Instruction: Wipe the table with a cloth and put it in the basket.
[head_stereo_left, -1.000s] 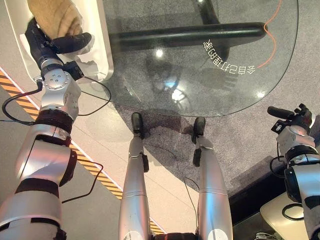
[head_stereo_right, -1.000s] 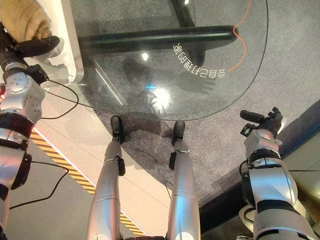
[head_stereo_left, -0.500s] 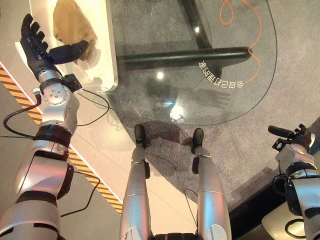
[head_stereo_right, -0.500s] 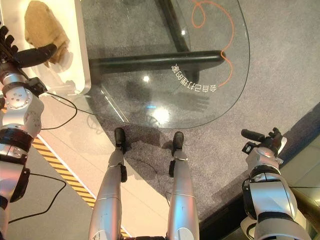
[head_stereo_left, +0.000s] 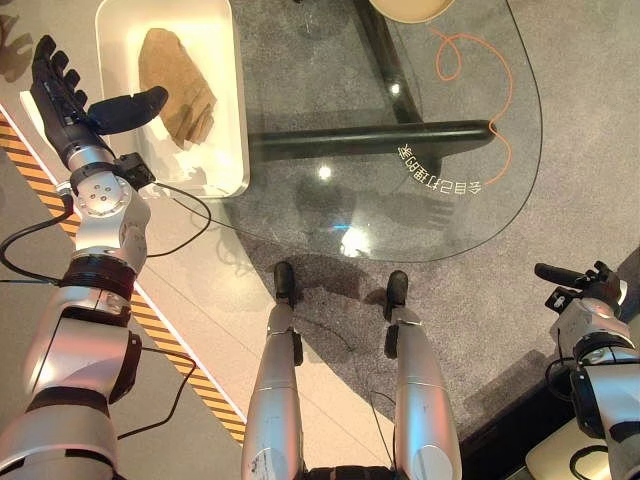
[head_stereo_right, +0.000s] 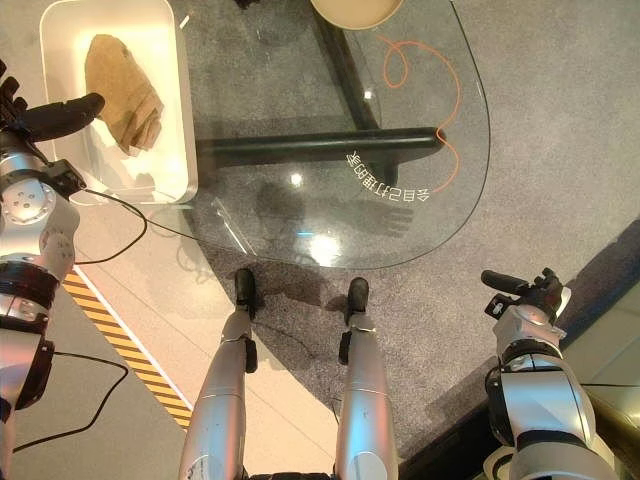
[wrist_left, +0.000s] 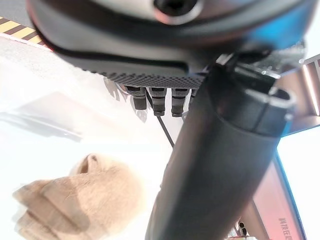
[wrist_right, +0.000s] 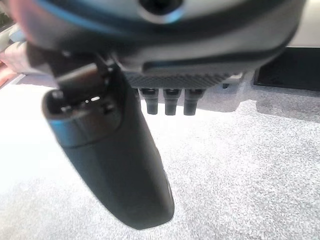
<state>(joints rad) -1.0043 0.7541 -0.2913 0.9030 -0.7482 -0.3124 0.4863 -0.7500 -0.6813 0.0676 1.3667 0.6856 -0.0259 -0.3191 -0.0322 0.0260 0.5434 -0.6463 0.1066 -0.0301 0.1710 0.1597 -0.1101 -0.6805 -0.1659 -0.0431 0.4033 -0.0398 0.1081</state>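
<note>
Cloth (head_stereo_left: 177, 95) crumpled inside white basket (head_stereo_left: 228, 120), left hand (head_stereo_left: 70, 105) spread above its edge, right hand (head_stereo_left: 590, 290) relaxed, glass table (head_stereo_left: 400, 130) beneath

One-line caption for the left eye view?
Tan cloth lies in the white basket; open left hand beside it.

Tan woolly cloth (head_stereo_left: 178, 95), glossy glass table (head_stereo_left: 400, 215)

A see-through glass table (head_stereo_left: 330, 215) with a rounded edge stands on a grey carpet floor (head_stereo_left: 590, 120). On the glass lie a thin orange cord (head_stereo_left: 478, 70) in loops and part of a round tan bowl (head_stereo_left: 410, 8) at the far edge.

A white plastic basket (head_stereo_left: 232, 120) sits on the table's left side, with a crumpled tan cloth (head_stereo_left: 176, 95) inside it.
</note>
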